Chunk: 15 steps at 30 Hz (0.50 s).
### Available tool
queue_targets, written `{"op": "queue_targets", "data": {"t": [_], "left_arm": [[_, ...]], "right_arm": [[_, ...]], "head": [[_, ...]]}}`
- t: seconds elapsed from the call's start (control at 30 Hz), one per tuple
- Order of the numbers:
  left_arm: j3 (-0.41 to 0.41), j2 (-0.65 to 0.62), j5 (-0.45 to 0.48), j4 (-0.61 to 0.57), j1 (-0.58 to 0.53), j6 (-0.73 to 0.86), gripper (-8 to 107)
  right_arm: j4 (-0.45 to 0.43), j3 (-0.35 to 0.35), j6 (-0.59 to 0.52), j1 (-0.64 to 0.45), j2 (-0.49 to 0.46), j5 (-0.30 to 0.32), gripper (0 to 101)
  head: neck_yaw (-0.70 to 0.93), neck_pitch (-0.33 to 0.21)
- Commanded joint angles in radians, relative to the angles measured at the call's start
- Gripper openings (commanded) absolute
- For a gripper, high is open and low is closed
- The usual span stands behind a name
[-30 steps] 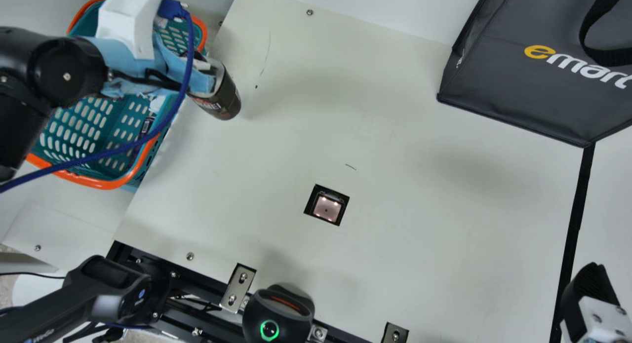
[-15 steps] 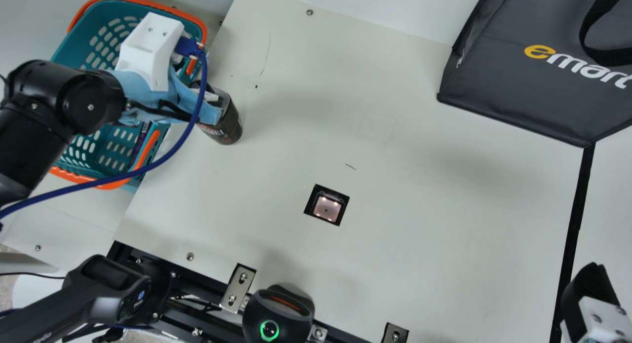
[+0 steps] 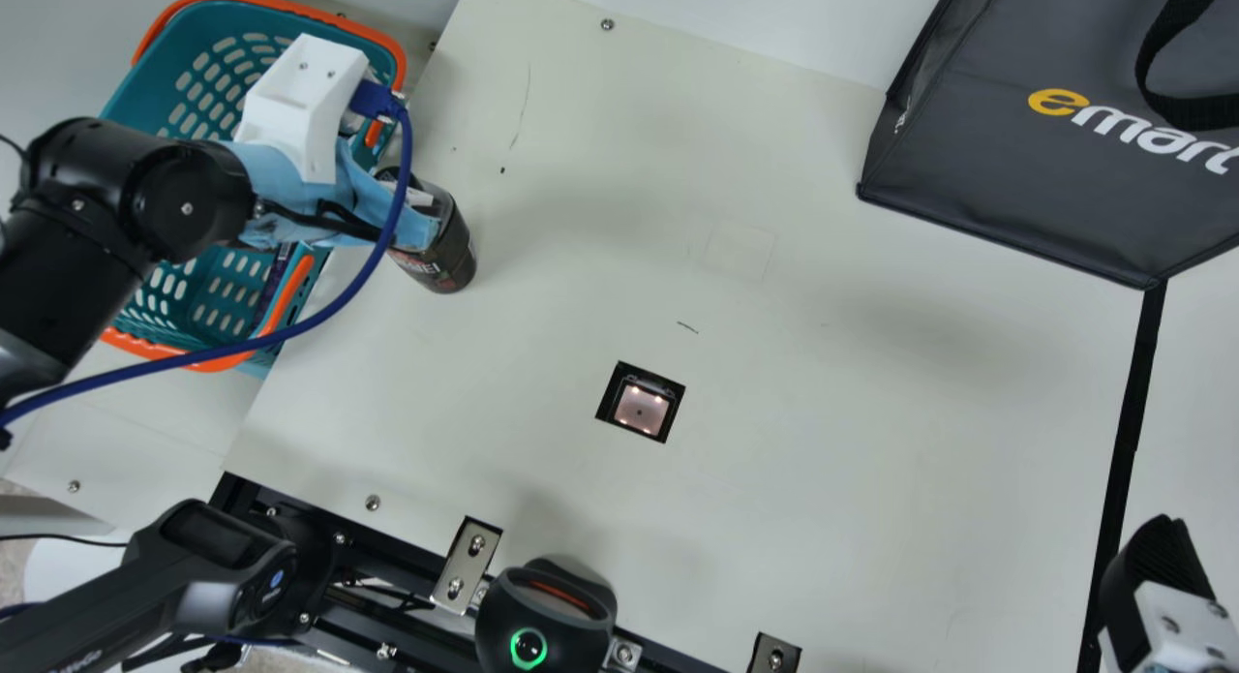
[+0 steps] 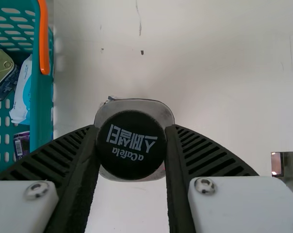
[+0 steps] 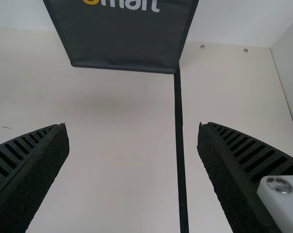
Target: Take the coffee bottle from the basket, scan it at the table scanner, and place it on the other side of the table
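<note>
Main view. Compared with the earlier frames, the left gripper (image 3: 416, 226) and the coffee bottle (image 3: 447, 261) are shifting together along the side of the basket (image 3: 155, 102), toward the near edge of the table (image 3: 542, 334); over the last half second the shift is only slight. The right gripper (image 3: 1157, 562) is keeping its place by the black strip (image 3: 1128, 441). The bottle is sitting in the left gripper's grasp, outside the basket and over the table, just beside the table's basket-side edge. Cream surface is stretching between the bottle and the table scanner (image 3: 639, 407), and on from the scanner toward the strip. The dark bag (image 3: 1036, 169) is bounding the far side. Height of bottle above table: cannot tell.

Left wrist view. The left gripper is pinching the bottle by its black cap (image 4: 132, 145), one ribbed finger pressing on either side. The cap is facing the camera. A can (image 4: 1, 68) and a pouch (image 4: 23, 92) are lying in the basket, near the bottle; the scanner is lying farther from it.

Right wrist view. The right gripper is standing wide, fingers well apart. The strip is running between them, toward the bag's corner.
</note>
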Motion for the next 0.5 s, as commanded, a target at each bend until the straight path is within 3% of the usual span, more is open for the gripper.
{"op": "queue_targets", "data": {"t": [0.0, 0.37, 0.47], "left_arm": [[-0.002, 0.003, 0.004, 0.000, 0.001, 0.002, 52], [-0.056, -0.066, 0.015, 0.012, -0.004, -0.002, 89], [-0.073, -0.105, 0.016, 0.020, -0.004, -0.007, 90]], "right_arm": [[0.000, 0.000, 0.000, 0.000, 0.000, 0.000, 95], [0.000, 0.000, 0.000, 0.000, 0.000, 0.000, 95], [0.000, 0.000, 0.000, 0.000, 0.000, 0.000, 95]], "head": [[0.004, -0.029], [0.004, -0.029], [0.004, -0.029]]}}
